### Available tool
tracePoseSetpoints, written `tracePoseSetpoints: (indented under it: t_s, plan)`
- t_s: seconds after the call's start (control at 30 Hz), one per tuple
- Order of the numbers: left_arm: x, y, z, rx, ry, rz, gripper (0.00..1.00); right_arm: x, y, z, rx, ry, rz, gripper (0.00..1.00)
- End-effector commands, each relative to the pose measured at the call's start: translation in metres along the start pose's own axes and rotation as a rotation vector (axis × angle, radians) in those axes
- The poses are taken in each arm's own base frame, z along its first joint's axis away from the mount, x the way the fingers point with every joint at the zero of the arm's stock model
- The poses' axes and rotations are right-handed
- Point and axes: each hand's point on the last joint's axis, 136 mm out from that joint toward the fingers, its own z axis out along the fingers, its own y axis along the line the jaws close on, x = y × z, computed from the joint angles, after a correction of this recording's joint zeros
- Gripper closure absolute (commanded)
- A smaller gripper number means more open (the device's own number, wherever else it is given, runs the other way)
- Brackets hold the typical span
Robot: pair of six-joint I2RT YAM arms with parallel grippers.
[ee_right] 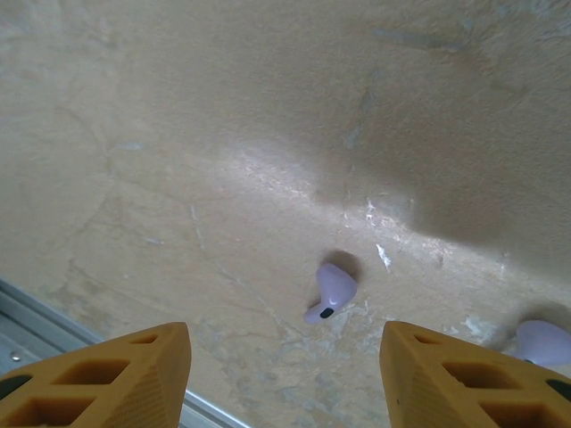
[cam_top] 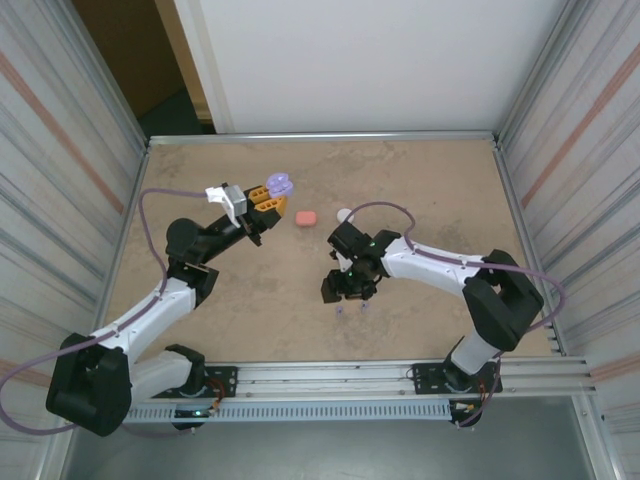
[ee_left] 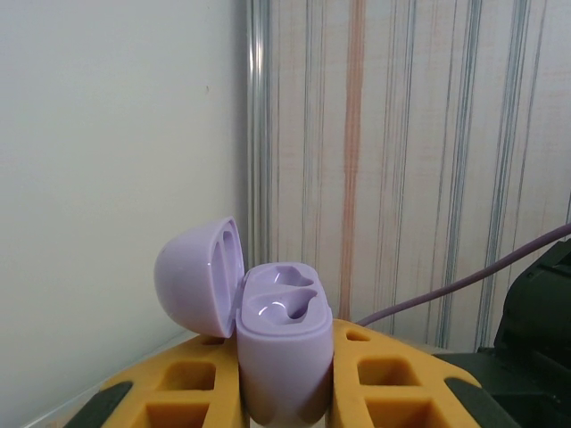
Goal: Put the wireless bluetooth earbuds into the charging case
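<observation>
Earbuds (ee_right: pixel 330 290) are our worry here. Two purple ones lie on the table (ee_right: pixel 223 134), near each other. One sits below the gap between the right fingers (ee_right: pixel 107 374), and the other is just beside one of those fingers. The right fingers stand apart, released, with nothing between them. The left fingers (ee_left: pixel 214 357) are clenched on the purple case (ee_left: pixel 281 357), holding it upright off the table with its lid (ee_left: pixel 201 285) swung back and both sockets bare.

We judge the pick to be the weak point. The bud is tiny, rounded and smooth, so a squeeze that lands off its middle could pop it sideways or send it skating toward the table's near rail. Coming down skewed, a finger could also clip the neighbouring bud and knock it away.

Later, the sockets are shaped, so a bud carried at the wrong angle may perch on the rim and fall. A hard push from the right arm could twist the case in the left fingers or tip the lid shut.
</observation>
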Motion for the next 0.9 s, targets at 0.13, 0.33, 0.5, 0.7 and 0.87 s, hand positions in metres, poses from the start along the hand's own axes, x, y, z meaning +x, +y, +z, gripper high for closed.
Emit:
tracePoseSetpoints:
  t_s: [0.13, 0.33, 0.5, 0.7, 0.87]
  plan:
    - [-0.015, 0.001, -0.003, -0.017, -0.034, 0.053, 1.00, 0.006, -0.006, 0.013, 0.070, 0.069, 0.023, 0.48]
    - [-0.014, 0.000, -0.003, -0.014, -0.033, 0.053, 1.00, 0.009, -0.006, 0.022, 0.103, 0.102, 0.005, 0.49]
    - [-0.015, 0.000, -0.003, -0.011, -0.037, 0.057, 1.00, 0.012, -0.013, 0.027, 0.145, 0.128, 0.007, 0.53]
    - [-0.015, 0.000, -0.003, -0.010, -0.036, 0.055, 1.00, 0.012, -0.016, 0.031, 0.170, 0.141, -0.002, 0.55]
    - [-0.015, 0.000, -0.003, -0.008, -0.036, 0.054, 1.00, 0.011, -0.016, 0.034, 0.174, 0.148, -0.006, 0.59]
